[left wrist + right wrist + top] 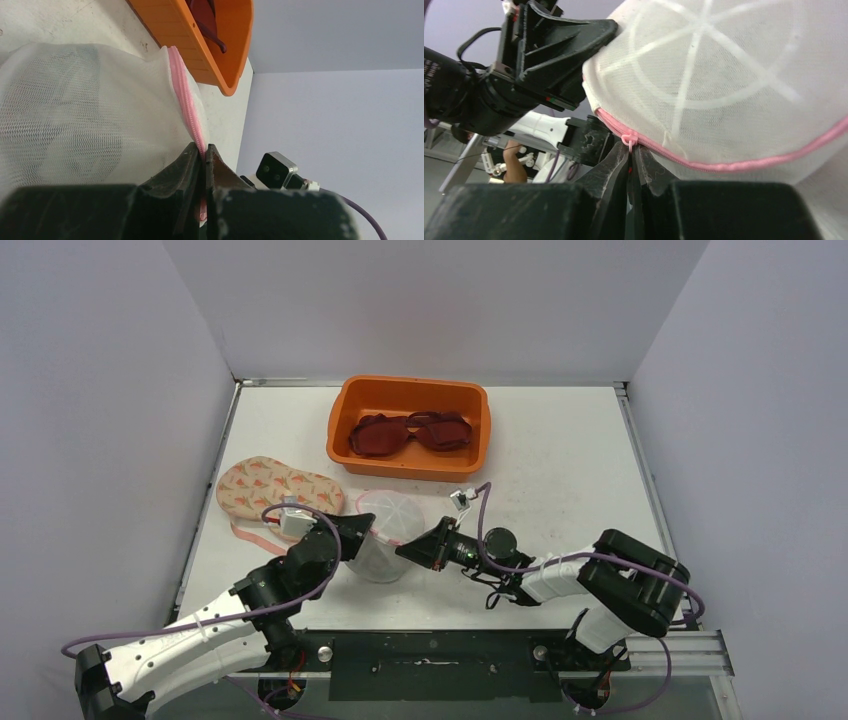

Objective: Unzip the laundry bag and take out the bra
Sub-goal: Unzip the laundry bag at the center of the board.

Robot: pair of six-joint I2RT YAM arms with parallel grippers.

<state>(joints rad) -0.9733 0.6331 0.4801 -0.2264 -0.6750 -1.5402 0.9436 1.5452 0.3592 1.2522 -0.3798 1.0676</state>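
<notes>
The white mesh laundry bag (386, 523) stands domed at the table's middle, between both arms. A pink zipper (734, 162) runs along its seam, also seen as the pink zipper (187, 105) in the left wrist view. My left gripper (365, 533) is shut on that zipper seam at the bag's left edge, the left gripper (205, 150) showing pink tape pinched between its jaws. My right gripper (630, 150) is shut on the small pink zipper pull (629, 137) from the bag's right side, where the right gripper (405, 550) touches it. The bra is in the orange bin.
An orange bin (340, 430) at the back holds a dark red padded garment (412, 432). A peach carrot-print padded piece (278, 490) lies on the table left of the bag. White walls close in the table on three sides.
</notes>
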